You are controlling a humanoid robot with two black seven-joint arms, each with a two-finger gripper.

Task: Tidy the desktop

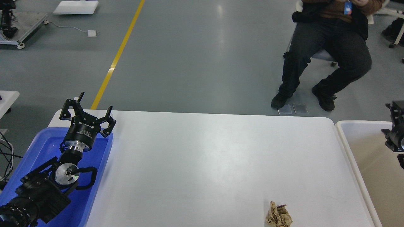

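Nearest me, at five o'clock, a crumpled brown paper wad [278, 215] lay on the desktop [202, 157], which filled the middle of my view. My left pincer [87, 111] hung empty at nine o'clock over the blue tray [107, 148], fingers apart. My right pincer [394, 132] at three o'clock was cropped; I could not tell its state. The light wad could skid away if nudged.
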